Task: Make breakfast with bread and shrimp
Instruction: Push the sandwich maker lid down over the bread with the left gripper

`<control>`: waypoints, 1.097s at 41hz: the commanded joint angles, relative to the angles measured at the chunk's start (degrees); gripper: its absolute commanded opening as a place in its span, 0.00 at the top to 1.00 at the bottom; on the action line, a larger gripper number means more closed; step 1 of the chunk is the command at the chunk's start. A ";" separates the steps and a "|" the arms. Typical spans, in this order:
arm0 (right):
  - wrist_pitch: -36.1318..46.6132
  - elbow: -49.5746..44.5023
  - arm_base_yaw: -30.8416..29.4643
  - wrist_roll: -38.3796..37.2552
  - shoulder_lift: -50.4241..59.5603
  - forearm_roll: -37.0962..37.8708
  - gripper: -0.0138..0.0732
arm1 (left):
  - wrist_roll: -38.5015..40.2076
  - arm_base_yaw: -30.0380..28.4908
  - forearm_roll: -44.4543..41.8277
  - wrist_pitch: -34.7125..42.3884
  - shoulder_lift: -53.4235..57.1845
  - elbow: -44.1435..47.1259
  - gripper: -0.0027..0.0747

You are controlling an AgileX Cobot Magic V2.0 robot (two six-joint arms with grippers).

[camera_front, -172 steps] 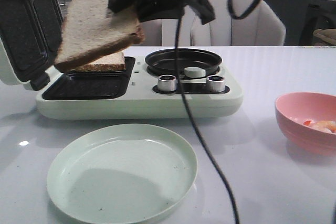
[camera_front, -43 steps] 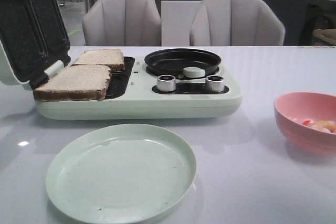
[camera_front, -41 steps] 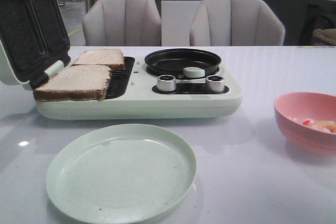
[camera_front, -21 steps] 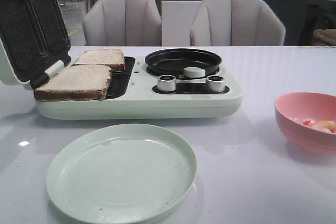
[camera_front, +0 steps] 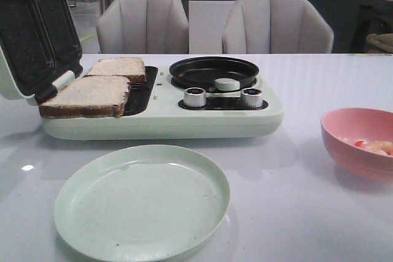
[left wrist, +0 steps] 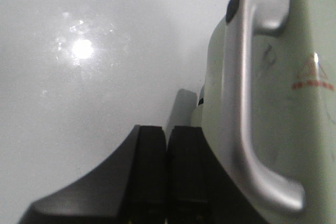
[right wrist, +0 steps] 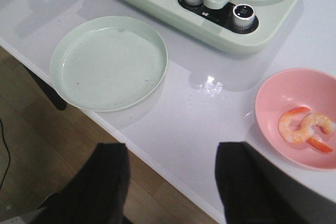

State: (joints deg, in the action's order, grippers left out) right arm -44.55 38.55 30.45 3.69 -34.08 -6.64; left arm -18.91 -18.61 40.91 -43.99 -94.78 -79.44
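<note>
White table (camera_front: 319, 213); shrimp (camera_front: 376, 146) half-hidden behind pink bowl (camera_front: 344, 151) rim.

Count of things on the worktop (camera_front: 319, 213)

Two bread slices (camera_front: 86, 95) (camera_front: 118, 67), two shrimp (right wrist: 304, 129), one plate (camera_front: 142, 200), one pink bowl (camera_front: 344, 151), one sandwich maker (camera_front: 166, 124), two knobs (camera_front: 194, 97) (camera_front: 252, 97).

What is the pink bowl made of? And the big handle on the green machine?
The pink bowl looks like matte plastic: even colour, soft dull sheen, though it might be glazed ceramic. The handle looks like brushed metal or silver-painted plastic: a satiny grey surface with pale highlights along its edges.
</note>
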 commanded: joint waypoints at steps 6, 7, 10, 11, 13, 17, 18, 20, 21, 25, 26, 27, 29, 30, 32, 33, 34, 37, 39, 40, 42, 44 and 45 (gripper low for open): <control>3.76 1.56 -0.02 0.11 0.12 0.11 0.30 | -0.23 3.14 4.55 -0.08 -2.93 -6.10 0.84; 3.76 1.56 -0.02 0.11 0.12 0.11 0.30 | -0.23 3.38 4.67 0.05 -2.93 -6.10 0.84; 3.76 1.56 -0.02 0.11 0.12 0.11 0.30 | -1.11 4.92 6.02 -0.20 -2.71 -6.22 0.84; 3.76 1.56 -0.02 0.11 0.12 0.11 0.30 | -1.87 5.36 6.84 -0.43 -2.57 -6.22 0.84; 3.76 1.56 -0.02 0.11 0.12 0.11 0.30 | -3.95 6.71 8.27 -1.26 -2.22 -6.22 0.84; 3.76 1.56 -0.02 0.11 0.12 0.11 0.30 | -5.95 8.54 10.88 -2.93 -1.38 -6.22 0.84; 3.76 1.56 -0.02 0.11 0.12 0.11 0.30 | -6.82 8.92 11.17 -3.50 -1.15 -6.22 0.84; 3.76 1.56 -0.02 0.11 0.12 0.11 0.30 | -7.96 9.84 11.95 -4.47 -0.67 -6.22 0.84; 3.76 1.56 -0.02 0.11 0.12 0.11 0.30 | -8.81 10.32 12.23 -5.12 -0.36 -6.22 0.84; 3.76 1.56 -0.02 0.11 0.12 0.11 0.30 | -10.89 12.54 12.69 -6.31 1.04 -6.22 0.84; 3.76 1.56 -0.02 0.11 0.12 0.11 0.30 | -11.19 13.15 12.69 -6.31 1.39 -6.09 0.84; 3.76 1.56 -0.02 0.11 0.12 0.11 0.30 | -11.19 13.58 12.69 -6.31 1.94 -5.97 0.84; 3.76 1.56 -0.02 0.11 0.12 0.11 0.30 | -11.44 15.07 12.69 -6.31 3.06 -5.55 0.84; 3.76 1.56 -0.02 0.11 0.12 0.11 0.30 | -11.93 15.66 12.69 -6.31 3.72 -5.30 0.84; 3.76 1.56 -0.02 0.11 0.12 0.11 0.30 | -12.69 17.28 12.69 -6.18 4.98 -4.36 0.84; 3.76 1.56 -0.02 0.11 0.12 0.11 0.30 | -13.46 18.00 12.69 -6.05 5.92 -3.60 0.84; 3.76 1.56 -0.02 0.11 0.12 0.11 0.30 | -14.09 19.01 12.69 -5.71 6.63 -2.95 0.84; 3.76 1.56 -0.02 0.11 0.12 0.11 0.30 | -16.11 21.91 12.69 -4.18 9.28 -0.30 0.84; 3.76 1.56 -0.02 0.11 0.12 0.11 0.30 | -17.59 23.97 12.69 -3.31 11.17 2.05 0.84; 3.76 1.56 -0.02 0.11 0.12 0.11 0.30 | -18.12 24.89 12.69 -2.65 12.28 2.98 0.84; 3.76 1.56 -0.02 0.11 0.12 0.11 0.30 | -19.48 27.44 12.69 -1.76 14.20 5.17 0.84; 3.76 1.56 -0.02 0.11 0.12 0.11 0.30 | -19.90 29.64 12.54 -0.56 16.09 7.36 0.84; 3.76 1.56 -0.02 0.11 0.12 0.11 0.30 | -20.28 30.60 12.53 -0.16 17.15 8.61 0.84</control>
State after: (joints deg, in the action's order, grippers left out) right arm -44.55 38.55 30.45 3.69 -34.08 -6.64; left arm -37.50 8.57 50.27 -47.87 -82.88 -72.44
